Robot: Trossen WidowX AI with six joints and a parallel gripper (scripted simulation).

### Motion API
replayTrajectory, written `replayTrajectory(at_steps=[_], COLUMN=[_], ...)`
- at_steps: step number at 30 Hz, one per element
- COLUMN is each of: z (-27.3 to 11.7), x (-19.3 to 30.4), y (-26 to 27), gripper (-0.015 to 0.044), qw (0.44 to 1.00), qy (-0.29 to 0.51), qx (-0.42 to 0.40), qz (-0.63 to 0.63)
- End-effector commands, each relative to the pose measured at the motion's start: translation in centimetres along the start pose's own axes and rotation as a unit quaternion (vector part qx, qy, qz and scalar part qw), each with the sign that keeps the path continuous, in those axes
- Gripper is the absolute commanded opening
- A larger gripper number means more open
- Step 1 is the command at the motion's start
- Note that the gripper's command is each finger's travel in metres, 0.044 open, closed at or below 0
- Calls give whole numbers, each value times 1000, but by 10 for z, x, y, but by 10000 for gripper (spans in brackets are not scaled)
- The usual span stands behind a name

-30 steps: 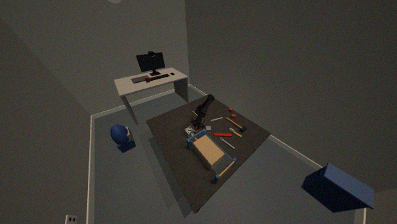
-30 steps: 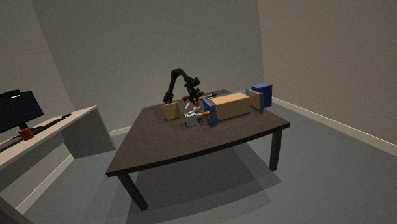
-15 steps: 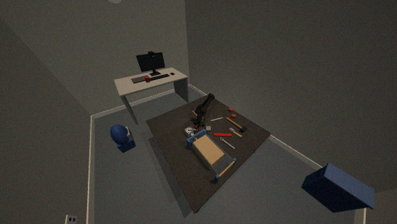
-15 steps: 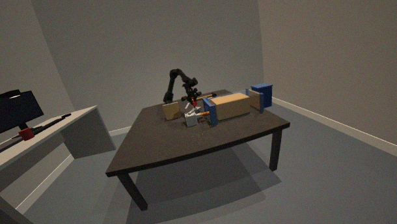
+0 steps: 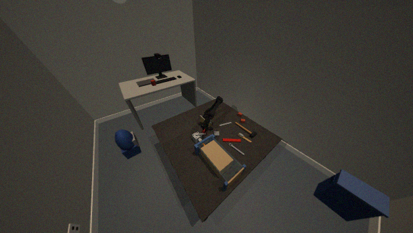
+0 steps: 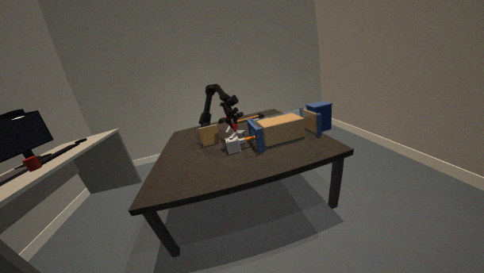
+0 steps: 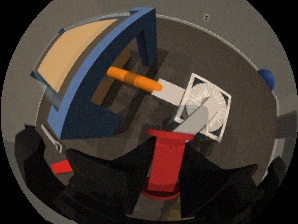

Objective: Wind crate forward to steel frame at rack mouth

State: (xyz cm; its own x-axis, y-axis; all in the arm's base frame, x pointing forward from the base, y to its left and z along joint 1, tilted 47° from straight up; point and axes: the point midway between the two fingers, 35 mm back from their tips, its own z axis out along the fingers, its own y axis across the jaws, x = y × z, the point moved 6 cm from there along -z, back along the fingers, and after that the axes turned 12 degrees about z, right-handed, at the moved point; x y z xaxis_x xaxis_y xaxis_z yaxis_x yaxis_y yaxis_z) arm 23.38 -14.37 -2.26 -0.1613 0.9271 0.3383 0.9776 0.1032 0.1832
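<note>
The tan crate (image 5: 216,156) (image 6: 282,128) (image 7: 72,52) sits flat in the clear-panelled cubby behind the blue frame (image 6: 257,136) (image 7: 92,75). A narrow gap shows between crate and frame in the wrist view. An orange strap (image 7: 131,79) (image 6: 249,138) runs from the cubby mouth to the white-grey winch (image 7: 207,107) (image 6: 233,147). My gripper (image 5: 204,131) (image 6: 235,126) (image 7: 166,141) is shut on the red grip of the winch handle (image 7: 197,119), beside and above the winch. The handle's pale arm reaches over the winch top. Its key is hidden, so I cannot tell if it is in the hole.
A tan board (image 6: 209,136) stands near the winch. A red bar (image 5: 231,139) (image 7: 62,167), a wrench (image 5: 236,149) (image 7: 52,138), a brush (image 5: 244,137), a hammer (image 5: 245,129) and a pale flat bar (image 5: 225,124) lie beside the cubby. Two small red blocks lie near the table edge.
</note>
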Motion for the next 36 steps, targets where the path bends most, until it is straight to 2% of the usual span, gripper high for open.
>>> replayTrajectory(at_steps=[1,36], z=[-2,-9], x=[7,10], y=[-13,-63], gripper=[0,0], qw=[1000,1000], qy=[10,9], qx=[9,11], qz=[6,7])
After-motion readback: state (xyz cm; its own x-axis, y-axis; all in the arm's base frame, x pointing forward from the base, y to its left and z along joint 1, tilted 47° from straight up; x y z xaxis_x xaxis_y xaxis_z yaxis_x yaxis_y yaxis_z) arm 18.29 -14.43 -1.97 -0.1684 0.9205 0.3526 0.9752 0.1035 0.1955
